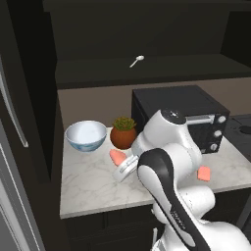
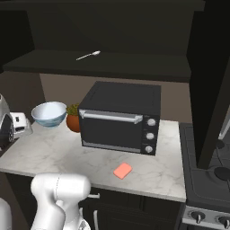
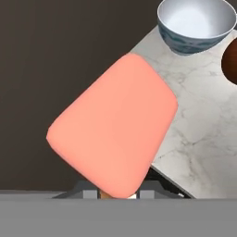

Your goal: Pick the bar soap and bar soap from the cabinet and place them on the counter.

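While one bar soap (image 3: 113,125) sits clamped between the narrowed fingers, the gripper (image 1: 119,162) hangs above the counter (image 1: 93,186).
Held by its lower end, the flat, rounded salmon bar juts out ahead of the fingertips, near a glossy blue-and-white bowl (image 1: 86,136) and a round terracotta plant pot (image 1: 123,134). A second bar soap (image 2: 122,170) lies flat on the veined marble before the boxy black toaster oven (image 2: 120,117); a silver spoon (image 2: 88,55) rests on the dark cabinet (image 2: 108,63) shelf.

The arm (image 1: 169,162) is built of rounded glossy white shells, joined by a curved black band. A dark grey cap is set on one joint. Small faint lettering is carried on the black band.
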{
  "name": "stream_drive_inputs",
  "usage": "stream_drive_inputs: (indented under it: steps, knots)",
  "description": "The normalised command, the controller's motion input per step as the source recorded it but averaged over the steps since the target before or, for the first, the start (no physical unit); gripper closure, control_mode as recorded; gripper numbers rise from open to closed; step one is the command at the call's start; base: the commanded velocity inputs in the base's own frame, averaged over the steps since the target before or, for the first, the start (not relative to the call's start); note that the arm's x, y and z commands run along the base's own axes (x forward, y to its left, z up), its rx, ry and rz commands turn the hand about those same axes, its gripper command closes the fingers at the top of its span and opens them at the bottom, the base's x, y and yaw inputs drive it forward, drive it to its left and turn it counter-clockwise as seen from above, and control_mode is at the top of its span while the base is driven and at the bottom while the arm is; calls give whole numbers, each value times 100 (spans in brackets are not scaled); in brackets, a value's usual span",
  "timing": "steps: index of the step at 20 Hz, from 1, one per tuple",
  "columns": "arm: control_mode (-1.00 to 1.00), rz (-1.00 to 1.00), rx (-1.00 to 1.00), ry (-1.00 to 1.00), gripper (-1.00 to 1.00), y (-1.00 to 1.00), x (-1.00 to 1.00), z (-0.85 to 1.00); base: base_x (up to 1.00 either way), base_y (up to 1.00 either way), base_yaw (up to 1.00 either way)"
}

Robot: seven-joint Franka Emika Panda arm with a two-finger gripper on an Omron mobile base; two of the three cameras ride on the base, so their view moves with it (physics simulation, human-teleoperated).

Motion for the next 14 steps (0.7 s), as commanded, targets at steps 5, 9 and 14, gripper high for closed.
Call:
stream_drive_inputs:
  steps: [5, 9, 14]
  knots:
    - [-100, 0, -2, 0, 100, 0, 42, -38, 0, 0, 0]
    - [-100, 0, -2, 0, 100, 0, 41, -36, 0, 0, 0]
    - [-100, 0, -3, 0, 100, 0, 31, -37, 0, 0, 0]
